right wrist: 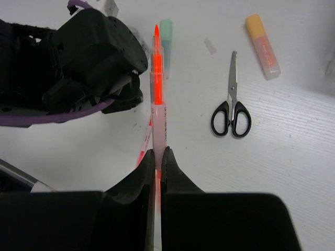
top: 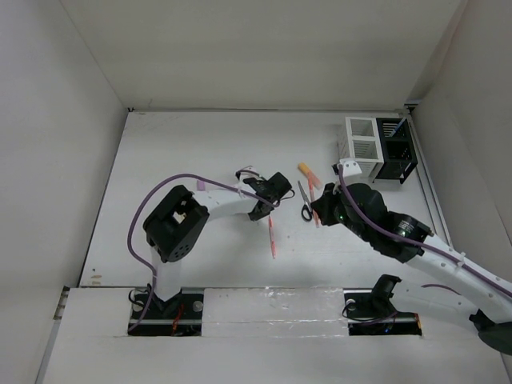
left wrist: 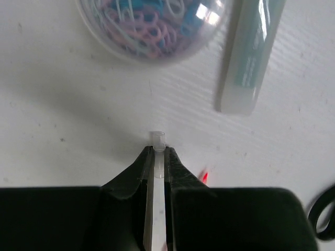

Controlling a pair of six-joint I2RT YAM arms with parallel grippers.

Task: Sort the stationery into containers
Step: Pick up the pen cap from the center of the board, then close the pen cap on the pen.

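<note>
Clamped in the right fingers (right wrist: 140,180), nearest the lens: thin orange-red pen (right wrist: 156,78), pointing straight away from the wrist. Same story at the left fingers (left wrist: 137,175), pressed together on a small clear piece (left wrist: 158,141) with its end poking just past them (hard to confirm what it is).

Lying loose on the worktop (top: 200,144): black-handled scissors (right wrist: 231,112), orange highlighter (right wrist: 263,46), green highlighter (left wrist: 250,57), round clear tub of paper clips (left wrist: 152,26).

Standing side by side at the far right corner, well apart from both held items: white organizer (top: 362,148) and black organizer (top: 398,150).

Looks like early going. Nothing visibly filed in the white one, contents of the black one too dim to read. One pen and a small clear piece gripped but undelivered, everything else yet to sort.
</note>
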